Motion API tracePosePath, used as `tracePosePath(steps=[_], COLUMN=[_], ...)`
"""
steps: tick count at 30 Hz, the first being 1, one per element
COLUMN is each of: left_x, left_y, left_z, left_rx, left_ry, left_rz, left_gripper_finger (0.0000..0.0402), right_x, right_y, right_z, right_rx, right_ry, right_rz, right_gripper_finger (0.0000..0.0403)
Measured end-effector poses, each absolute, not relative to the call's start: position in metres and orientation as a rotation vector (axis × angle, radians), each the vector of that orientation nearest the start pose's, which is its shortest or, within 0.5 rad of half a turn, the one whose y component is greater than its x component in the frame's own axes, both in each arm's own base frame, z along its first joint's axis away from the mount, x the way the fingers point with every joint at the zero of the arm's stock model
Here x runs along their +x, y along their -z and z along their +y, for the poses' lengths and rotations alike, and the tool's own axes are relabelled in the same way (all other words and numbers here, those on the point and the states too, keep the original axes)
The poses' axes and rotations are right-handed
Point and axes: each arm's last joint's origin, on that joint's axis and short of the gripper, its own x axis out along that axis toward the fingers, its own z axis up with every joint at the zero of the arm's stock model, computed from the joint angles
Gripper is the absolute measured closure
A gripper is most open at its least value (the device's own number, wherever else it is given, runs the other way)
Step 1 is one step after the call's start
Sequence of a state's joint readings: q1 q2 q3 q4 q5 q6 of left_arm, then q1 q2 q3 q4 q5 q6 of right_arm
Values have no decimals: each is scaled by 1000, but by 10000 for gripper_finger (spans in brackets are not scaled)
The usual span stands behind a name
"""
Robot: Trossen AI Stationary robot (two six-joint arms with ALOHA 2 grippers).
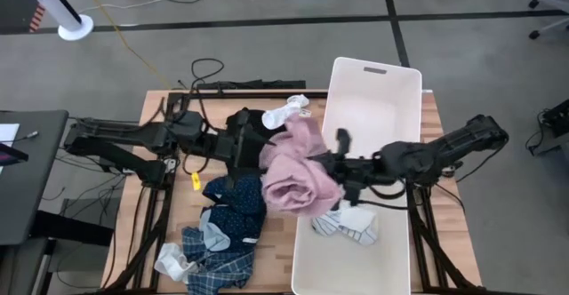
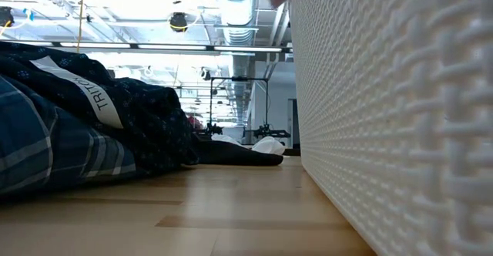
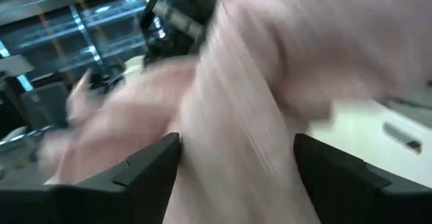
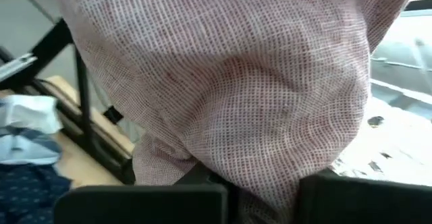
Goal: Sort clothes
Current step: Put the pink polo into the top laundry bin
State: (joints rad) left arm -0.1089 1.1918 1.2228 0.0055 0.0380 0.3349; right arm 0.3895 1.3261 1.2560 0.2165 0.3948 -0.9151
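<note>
A pink piece hangs bunched in the air between my two grippers, over the left wall of the white bin. My right gripper reaches in from the table's right and is shut on it. My left gripper stands open on the cloth's left side, with pink cloth between its spread fingers. A white sock lies on the table behind them. A navy dotted piece and a blue plaid shirt lie heaped near the front left. My left gripper has pink cloth between its open fingers; I cannot tell whether they touch it. My right gripper pinches a bunched fold of the pink piece between its two fingers, reaching about level from the table's right. The cloth is lifted clear, billowing in front of the fingers and hanging below them.
A white striped garment lies inside the bin near its front end. In the low view the bin's wall fills the right side, with the dark garments heaped at the left and bare wood between. A black cable loops at the far edge.
</note>
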Motion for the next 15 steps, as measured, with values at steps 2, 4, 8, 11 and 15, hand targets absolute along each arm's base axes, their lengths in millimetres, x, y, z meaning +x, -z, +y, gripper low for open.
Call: tracePosePath(steps=[2, 4, 8, 11, 15], left_x=[251, 243, 225, 214, 206], left_y=[-422, -424, -426, -423, -413], left_z=[-27, -25, -21, -19, -17], left_rx=[347, 354, 349, 329, 281], left_ry=[98, 56, -5, -40, -63], left_rz=[-36, -8, 51, 123, 249], left_gripper_finger=[117, 116, 116, 116, 116], right_x=[269, 258, 237, 222, 205], right_y=[-423, -429, -439, -444, -449], right_z=[103, 102, 94, 84, 71], right_rx=[-861, -861, -849, -843, -811], right_ry=[106, 138, 252, 358, 484], right_rz=[-116, -103, -44, 32, 113], right_gripper_finger=[356, 356, 356, 356, 356])
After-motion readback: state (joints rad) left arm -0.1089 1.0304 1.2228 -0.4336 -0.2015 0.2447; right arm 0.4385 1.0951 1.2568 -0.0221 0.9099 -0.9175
